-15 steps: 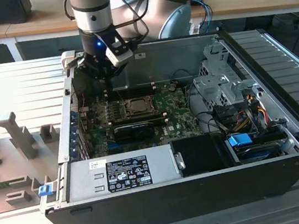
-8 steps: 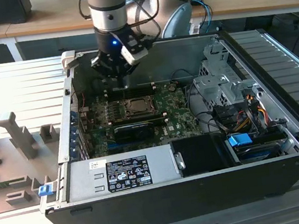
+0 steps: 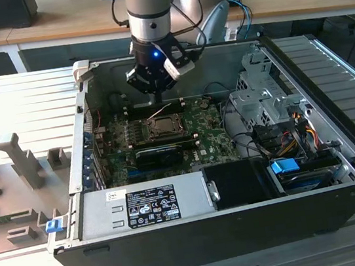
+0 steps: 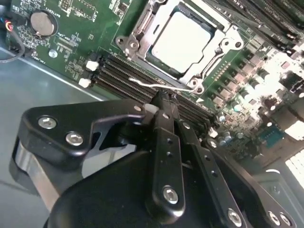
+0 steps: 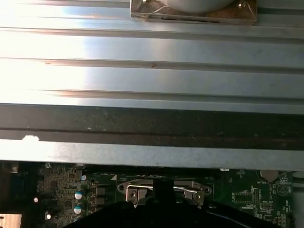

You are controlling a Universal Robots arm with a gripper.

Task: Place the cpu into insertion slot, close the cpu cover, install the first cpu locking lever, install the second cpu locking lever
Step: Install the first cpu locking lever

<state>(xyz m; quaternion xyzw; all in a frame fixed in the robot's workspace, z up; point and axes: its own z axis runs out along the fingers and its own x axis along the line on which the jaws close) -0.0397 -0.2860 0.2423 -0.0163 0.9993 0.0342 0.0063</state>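
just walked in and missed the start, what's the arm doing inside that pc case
The gripper is down inside the open case, its closed fingers at a thin wire lever beside the socket. The cpu already sits in the socket with the cover framing it. Whether the lever is latched is unclear.

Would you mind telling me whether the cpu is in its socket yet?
In: the cpu lies flat inside the socket, with the cpu cover framing its silvery top.

Pale silvery-grey cpu (image 4: 183,40) in silver cpu cover (image 4: 142,28). Green motherboard (image 4: 80,28), black memory slots (image 4: 137,80). Black gripper (image 4: 166,102). Grey case wall (image 5: 152,80). Blue clip (image 3: 53,224).
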